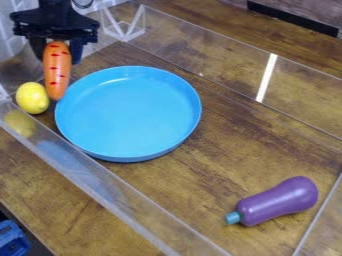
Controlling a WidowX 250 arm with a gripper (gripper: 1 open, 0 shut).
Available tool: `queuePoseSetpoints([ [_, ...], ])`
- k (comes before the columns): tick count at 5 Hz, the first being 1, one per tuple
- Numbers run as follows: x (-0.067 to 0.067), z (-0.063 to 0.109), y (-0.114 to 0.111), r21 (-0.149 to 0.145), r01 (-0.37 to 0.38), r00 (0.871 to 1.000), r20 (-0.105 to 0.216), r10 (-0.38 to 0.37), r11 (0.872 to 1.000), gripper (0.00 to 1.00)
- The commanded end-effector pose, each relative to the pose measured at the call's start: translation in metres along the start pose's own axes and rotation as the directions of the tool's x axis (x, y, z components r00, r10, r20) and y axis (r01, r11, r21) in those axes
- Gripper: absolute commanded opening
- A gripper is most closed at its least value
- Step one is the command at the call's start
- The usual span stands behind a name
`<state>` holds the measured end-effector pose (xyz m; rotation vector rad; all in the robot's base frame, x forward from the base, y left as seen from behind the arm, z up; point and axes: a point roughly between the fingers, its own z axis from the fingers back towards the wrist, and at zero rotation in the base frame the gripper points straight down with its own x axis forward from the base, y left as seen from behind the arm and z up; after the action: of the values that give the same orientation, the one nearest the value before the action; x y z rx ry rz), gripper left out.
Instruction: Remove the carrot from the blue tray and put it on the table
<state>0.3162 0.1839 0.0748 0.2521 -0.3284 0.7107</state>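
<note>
Gripper [54, 44] clamps the carrot [56, 70] by its top — hanging far left, just beside tray [134, 145] rim, lemon [32, 97] nearby.

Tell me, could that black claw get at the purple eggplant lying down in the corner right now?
Probably not yet: the claw is shut on the orange toy carrot, far across the blue tray from the eggplant.
</note>
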Motion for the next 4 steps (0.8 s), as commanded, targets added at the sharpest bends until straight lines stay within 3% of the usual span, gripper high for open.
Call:
queuePoseSetpoints([
  [1,0.014,0.024,-0.010,-0.027,0.035,0.996,0.080,-0.033,0.999,1.00],
  [3,0.011,0.036,-0.033,-0.053,0.134,0.990,0.058,-0.130,0.990,1.00],
  [4,0.007,0.045,-0.049,-0.096,0.175,0.985,0.018,-0.174,0.980,1.00],
])
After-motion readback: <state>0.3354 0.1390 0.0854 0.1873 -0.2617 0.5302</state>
